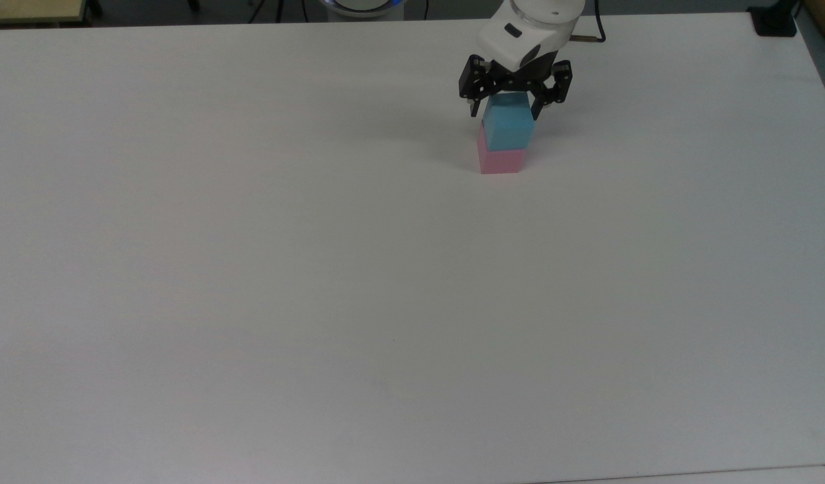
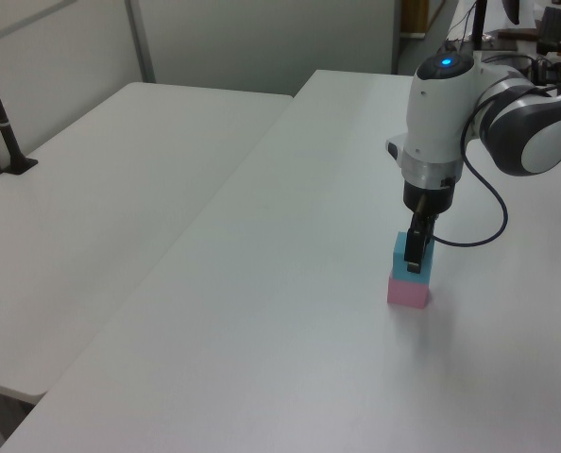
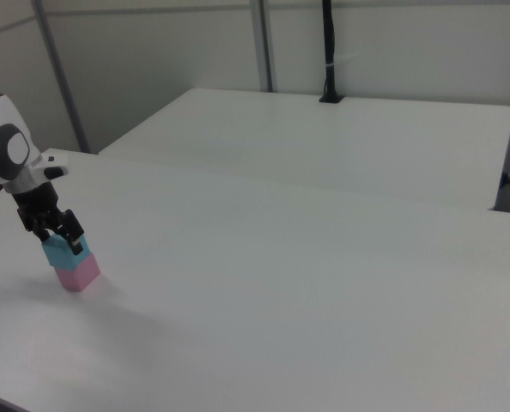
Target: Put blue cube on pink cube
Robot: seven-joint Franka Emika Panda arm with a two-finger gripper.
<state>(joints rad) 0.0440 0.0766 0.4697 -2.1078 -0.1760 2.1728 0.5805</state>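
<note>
White tabletop (image 1: 251, 269) takes up most of what we see, a broad matte surface with a second white table (image 2: 92, 189) set alongside it in the left view and a pale partition wall (image 3: 152, 60) behind in the right view. We find no brand, label or writing that we can read on anything; the nearest thing to a mark is a small blue light (image 2: 441, 64) glowing on the arm's white housing in the left view.

We see the blue cube (image 1: 508, 129) sitting on top of the pink cube (image 1: 499, 160), far back on the table and toward the top view's right. It is a light sky-blue block with plain, matte, foam-like faces, and it looks about the same size as the pale pink one beneath it, which has the same plain matte finish. In the top view the blue cube sits a little off toward the top view's right, so a narrow strip of pink shows along the stack's left side. In the right view the stack (image 3: 70, 262) stands near the right view's left edge, blue over pink.

We see the gripper (image 1: 508, 107) poised over the stack, its black fingers (image 1: 475, 101) spread to either side of the blue cube, with a visible gap in the top view between the left fingertip and the cube's side. A black cable (image 2: 488, 222) loops from the wrist in the left view.
</note>
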